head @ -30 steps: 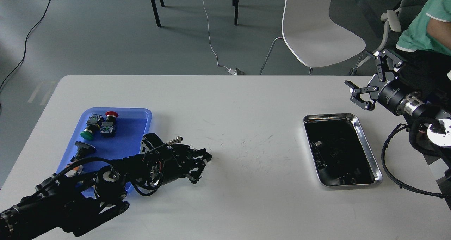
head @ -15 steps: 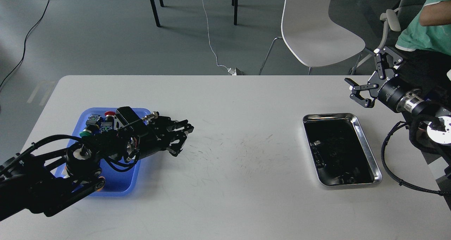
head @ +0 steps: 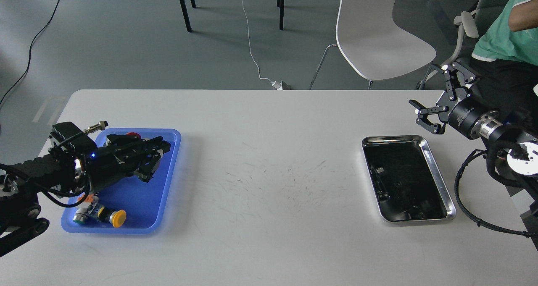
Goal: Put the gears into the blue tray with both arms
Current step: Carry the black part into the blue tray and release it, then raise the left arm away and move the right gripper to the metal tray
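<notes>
The blue tray (head: 168,181) lies at the table's left. My left gripper (head: 154,159) hovers over its upper half, pointing right. It is dark, its fingers do not separate clearly, and nothing shows between them. The gears are hard to make out: only small dark bits (head: 414,213) lie inside the steel tray (head: 437,177) at the right. My right gripper (head: 429,86) stands open and empty above the table's far right edge, just beyond the steel tray's far corner.
Push-button switches lie in the blue tray: a yellow-capped one (head: 119,216) at its near end and a red-capped one (head: 133,134) at its far end. A white chair (head: 378,38) and a seated person (head: 504,38) are behind the table's right side.
My left arm has swung left and back, carrying its gripper from the bare table onto the blue tray. The right gripper has shifted only slightly.
</notes>
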